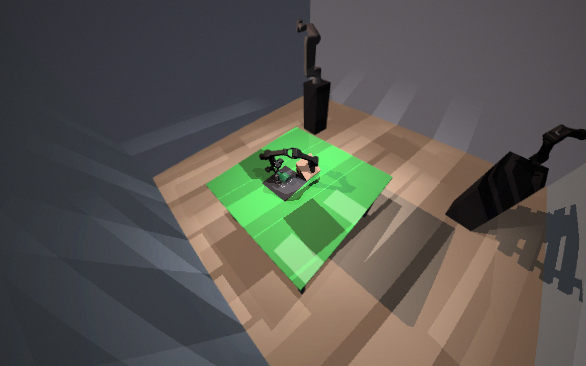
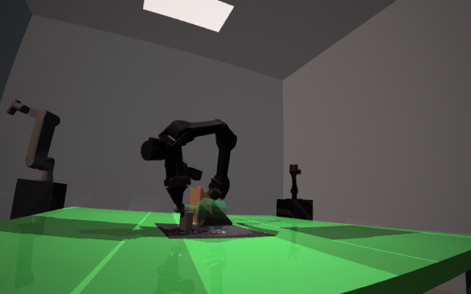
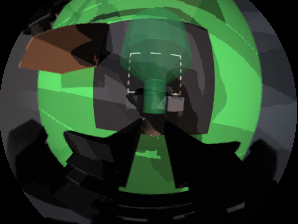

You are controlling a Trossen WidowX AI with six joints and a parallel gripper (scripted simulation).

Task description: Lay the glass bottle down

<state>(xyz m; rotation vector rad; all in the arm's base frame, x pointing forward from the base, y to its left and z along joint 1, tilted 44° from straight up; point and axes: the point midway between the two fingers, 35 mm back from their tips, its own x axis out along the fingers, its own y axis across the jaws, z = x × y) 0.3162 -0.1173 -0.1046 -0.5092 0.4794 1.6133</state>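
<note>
The green glass bottle (image 1: 284,176) (image 2: 212,210) (image 3: 156,45) lies almost level, neck toward my gripper (image 2: 179,209) (image 3: 153,121), which is shut on the end of its neck. In the exterior view the neck is just above the grey U-shaped rest (image 2: 186,222) (image 3: 175,104). In the wrist view the neck runs between the rest's two uprights. The bottle's body appears a little above the dark mat (image 2: 251,232) (image 3: 200,100); contact cannot be made out. The dashed outline (image 3: 180,61) shows under the body's neck-side part, and the body extends past its far side.
An orange-brown wedge-shaped block (image 1: 307,170) (image 2: 195,194) (image 3: 60,52) stands beside the mat, close to the bottle's body and my arm's base. The mat lies on a green table (image 1: 248,205) (image 2: 296,265). Other arms stand on dark pedestals beyond the table.
</note>
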